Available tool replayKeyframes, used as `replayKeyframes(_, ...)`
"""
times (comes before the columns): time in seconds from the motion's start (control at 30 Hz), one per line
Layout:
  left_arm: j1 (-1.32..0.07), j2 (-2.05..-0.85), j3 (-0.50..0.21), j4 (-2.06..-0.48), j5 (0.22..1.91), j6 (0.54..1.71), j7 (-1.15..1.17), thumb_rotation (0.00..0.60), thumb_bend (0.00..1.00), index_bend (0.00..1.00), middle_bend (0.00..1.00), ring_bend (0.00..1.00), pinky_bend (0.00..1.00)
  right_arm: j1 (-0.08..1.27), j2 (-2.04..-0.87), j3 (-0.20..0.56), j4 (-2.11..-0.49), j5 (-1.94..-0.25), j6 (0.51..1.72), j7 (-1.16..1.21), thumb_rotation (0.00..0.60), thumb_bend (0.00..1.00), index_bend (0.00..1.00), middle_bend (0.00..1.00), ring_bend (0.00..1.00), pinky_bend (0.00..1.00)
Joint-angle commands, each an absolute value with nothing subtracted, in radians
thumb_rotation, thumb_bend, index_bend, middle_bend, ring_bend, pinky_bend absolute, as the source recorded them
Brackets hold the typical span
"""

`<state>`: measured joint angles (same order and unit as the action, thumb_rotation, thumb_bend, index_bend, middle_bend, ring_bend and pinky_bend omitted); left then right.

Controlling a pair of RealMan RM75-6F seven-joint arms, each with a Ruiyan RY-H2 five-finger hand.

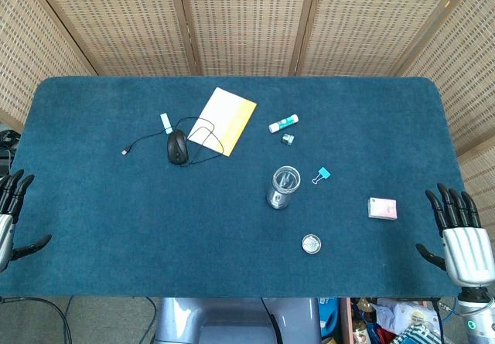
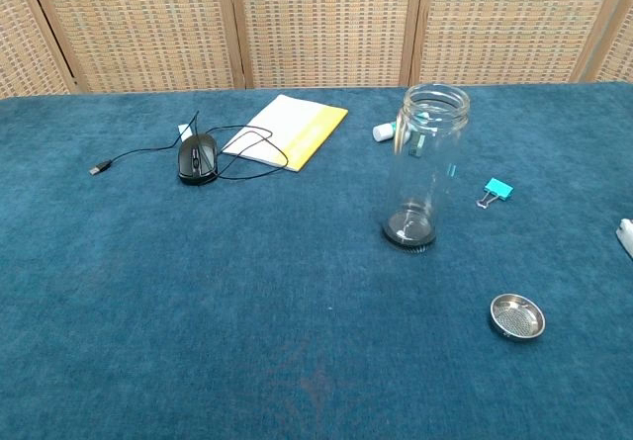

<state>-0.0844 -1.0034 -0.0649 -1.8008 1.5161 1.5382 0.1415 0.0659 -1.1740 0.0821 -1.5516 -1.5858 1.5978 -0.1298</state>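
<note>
My left hand (image 1: 11,219) hangs at the table's left front edge, fingers spread, holding nothing. At the right front edge my right hand (image 1: 461,236) is likewise spread and empty, nearest the small pink box (image 1: 382,208). Neither hand shows in the chest view. A clear glass jar (image 1: 284,186) (image 2: 423,168) stands upright near the table's middle with no lid. A small round metal strainer lid (image 1: 311,243) (image 2: 517,316) lies in front of it, apart from the jar. A blue binder clip (image 1: 321,175) (image 2: 497,191) lies to the jar's right.
Toward the back lie a black wired mouse (image 1: 177,146) (image 2: 197,156) with its cable looped over a white and yellow booklet (image 1: 224,119) (image 2: 287,130), a small white stick (image 1: 165,122), a glue stick (image 1: 283,123) and a small grey-teal object (image 1: 287,139). Blue cloth (image 1: 100,189) covers the table; wicker screens stand behind.
</note>
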Motion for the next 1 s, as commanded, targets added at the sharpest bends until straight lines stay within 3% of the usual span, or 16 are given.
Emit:
replayKeyframes(0.03, -0.082, -1.006, -0.064, -1.797, 1.518, 1.543, 0.142, 0.6, 0.05, 0.0, 0.0, 0.0, 0.0, 0.067, -1.179, 0.078, -1.544, -1.589, 1.594, -0.132, 0.6, 0.0, 0.04, 0.0, 0.0, 0.0)
replayKeyframes(0.23, -0.08, -1.004, -0.071, -1.795, 1.512, 1.551, 0.128, 0.6, 0.05, 0.0, 0.0, 0.0, 0.0, 0.098, -1.194, 0.049, -1.544, -1.614, 1.522, -0.11, 0.6, 0.0, 0.06, 0.0, 0.0, 0.0)
replayKeyframes(0.43, -0.091, -1.009, -0.08, -1.789, 1.484, 1.528, 0.134, 0.6, 0.05, 0.0, 0.0, 0.0, 0.0, 0.218, -1.28, 0.005, -1.451, -1.711, 1.378, 0.116, 0.6, 0.0, 0.28, 0.0, 0.0, 0.0)
replayKeyframes(0.67, -0.098, -1.018, -0.083, -1.791, 1.469, 1.514, 0.157, 0.6, 0.05, 0.0, 0.0, 0.0, 0.0, 0.277, -1.366, 0.027, -1.387, -1.673, 1.283, 0.067, 0.6, 0.26, 0.44, 0.0, 0.0, 0.0)
replayKeyframes(0.8, -0.107, -1.025, -0.085, -1.787, 1.453, 1.495, 0.169, 0.6, 0.05, 0.0, 0.0, 0.0, 0.0, 0.309, -1.437, 0.043, -1.372, -1.592, 1.186, 0.024, 0.6, 0.32, 0.47, 0.0, 0.0, 0.0)
replayKeyframes(1.0, -0.115, -1.026, -0.088, -1.784, 1.44, 1.48, 0.171, 0.6, 0.05, 0.0, 0.0, 0.0, 0.0, 0.324, -1.465, 0.048, -1.389, -1.549, 1.154, -0.016, 0.6, 0.38, 0.5, 0.0, 0.0, 0.0)
